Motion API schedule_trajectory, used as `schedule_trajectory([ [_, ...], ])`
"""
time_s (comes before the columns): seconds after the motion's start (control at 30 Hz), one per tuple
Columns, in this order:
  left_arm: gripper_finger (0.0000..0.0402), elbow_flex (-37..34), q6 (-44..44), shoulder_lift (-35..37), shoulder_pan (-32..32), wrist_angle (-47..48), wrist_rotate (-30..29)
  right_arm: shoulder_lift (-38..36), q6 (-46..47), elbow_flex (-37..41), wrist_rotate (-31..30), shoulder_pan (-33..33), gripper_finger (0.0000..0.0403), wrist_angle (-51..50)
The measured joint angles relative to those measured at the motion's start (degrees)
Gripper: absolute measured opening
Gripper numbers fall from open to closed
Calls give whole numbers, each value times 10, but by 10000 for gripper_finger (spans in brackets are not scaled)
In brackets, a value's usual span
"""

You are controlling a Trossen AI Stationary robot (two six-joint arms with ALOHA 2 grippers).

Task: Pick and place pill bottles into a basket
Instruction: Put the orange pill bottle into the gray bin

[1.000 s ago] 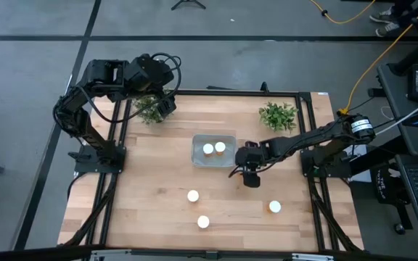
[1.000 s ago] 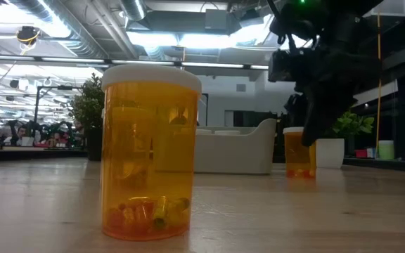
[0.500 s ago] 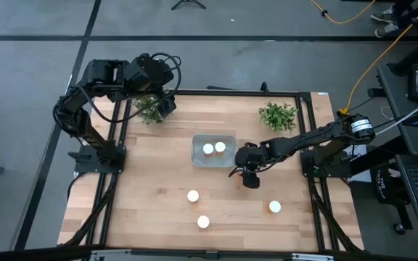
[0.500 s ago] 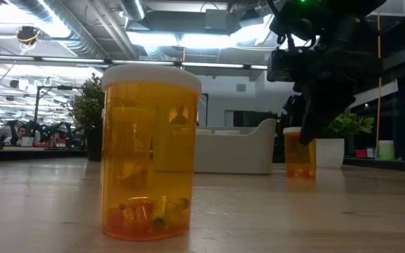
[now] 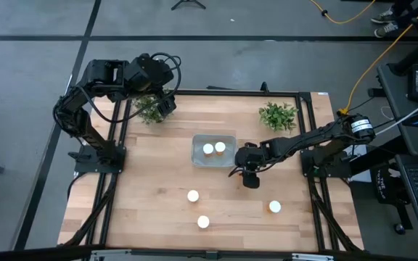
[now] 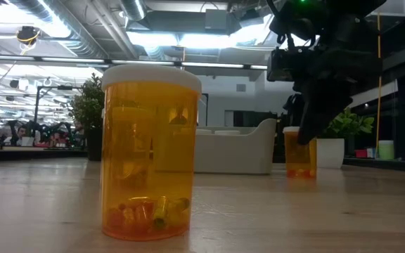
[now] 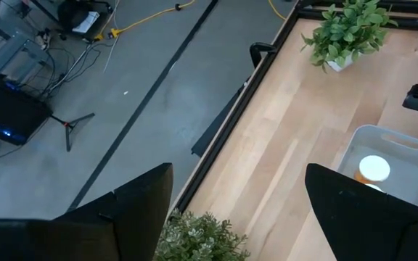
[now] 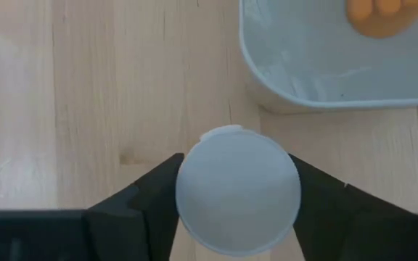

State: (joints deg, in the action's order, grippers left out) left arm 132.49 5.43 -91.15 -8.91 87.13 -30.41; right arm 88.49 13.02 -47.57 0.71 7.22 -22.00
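Right claw point(image 8: 238, 192) clamped on a pill bottle point(image 8: 238, 190) beside two-bottle basket point(image 5: 197, 154).

Two bottles point(image 5: 213, 148) in basket point(image 5: 197, 154); three point(image 5: 193, 196) on table point(image 5: 144, 196).

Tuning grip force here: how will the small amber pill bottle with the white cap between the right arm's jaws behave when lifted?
Probably light: the near amber white-capped pill bottle in the low view holds only a few pills at its bottom. The round white cap between the right gripper jaws looks smooth, so it may slip or twist. If tipped, the cylinder would likely roll on the wooden table.
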Motion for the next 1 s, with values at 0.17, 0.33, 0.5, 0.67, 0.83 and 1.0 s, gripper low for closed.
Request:
schedule_trajectory([
  [0.17,308,0,0,0,0,0,0,0,11,0,0,0,198,0],
  [0.33,308,0,0,0,0,0,0,-1,18,-8,0,0,217,-21],
  [0.5,308,0,0,0,0,0,0,-1,2,-56,0,5,203,-99],
  [0.67,308,0,-1,0,0,0,-1,-2,-20,-123,0,6,198,-171],
  [0.83,308,0,-2,0,0,0,-1,-2,-52,-197,-12,6,217,-220],
  [1.0,308,0,-2,0,0,0,-1,-2,-84,-271,-26,5,201,-236],
])
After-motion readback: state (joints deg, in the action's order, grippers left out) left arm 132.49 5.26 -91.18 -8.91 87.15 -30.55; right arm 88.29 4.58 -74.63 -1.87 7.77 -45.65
